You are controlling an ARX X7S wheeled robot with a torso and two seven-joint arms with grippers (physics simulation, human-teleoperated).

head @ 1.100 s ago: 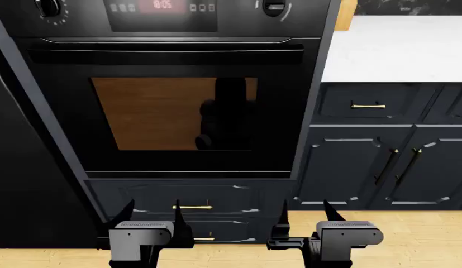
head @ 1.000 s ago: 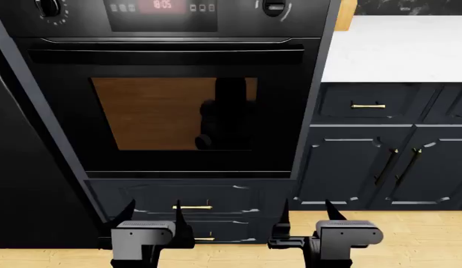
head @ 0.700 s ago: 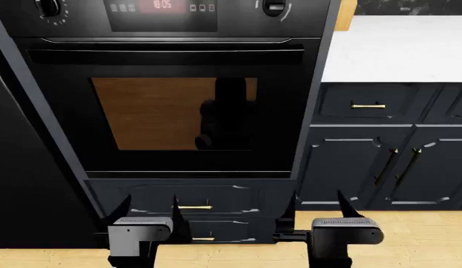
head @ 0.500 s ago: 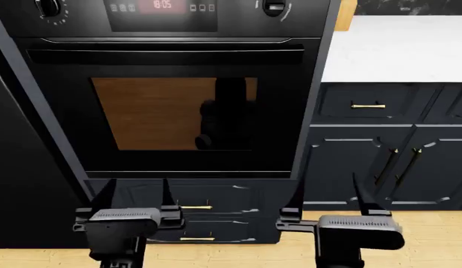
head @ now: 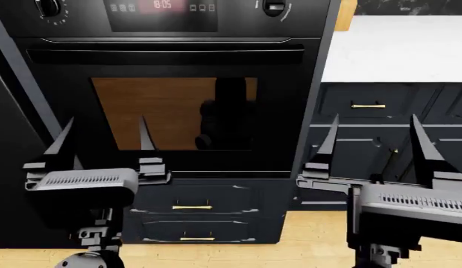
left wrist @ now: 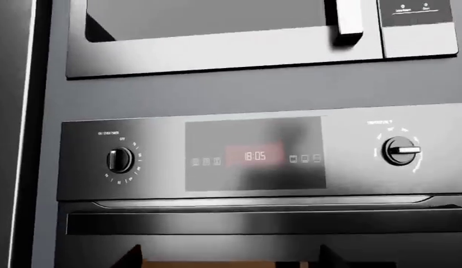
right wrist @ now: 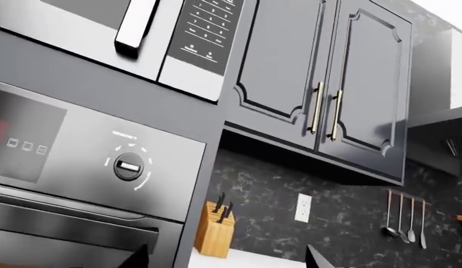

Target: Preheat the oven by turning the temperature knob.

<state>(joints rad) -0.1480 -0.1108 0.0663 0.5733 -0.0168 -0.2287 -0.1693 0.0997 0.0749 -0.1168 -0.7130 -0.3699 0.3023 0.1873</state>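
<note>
The oven point(head: 179, 111) is glossy black, with a dark glass window, a long bar handle point(head: 167, 56) and a red clock display point(head: 162, 5). It has two knobs, a left knob point(left wrist: 119, 159) and a right knob point(left wrist: 400, 151). The right knob point(right wrist: 128, 166) carries small lettering too faint to read for sure. My left gripper point(head: 105, 123) is open in front of the window's left part. My right gripper point(head: 375, 120) is open before the navy cabinets to the oven's right. Neither touches anything. Only dark fingertips point(left wrist: 130, 258) show in the wrist views.
A microwave point(left wrist: 215, 33) with a keypad point(right wrist: 204, 28) sits above the oven. Navy drawers with gold handles point(head: 192, 207) lie below it. A white counter point(head: 398, 47) is at the right with a knife block point(right wrist: 218, 231); upper cabinets point(right wrist: 320, 84) hang above.
Both grippers have risen from drawer height to the level of the oven window, and they have spread further apart. They stay open.
</note>
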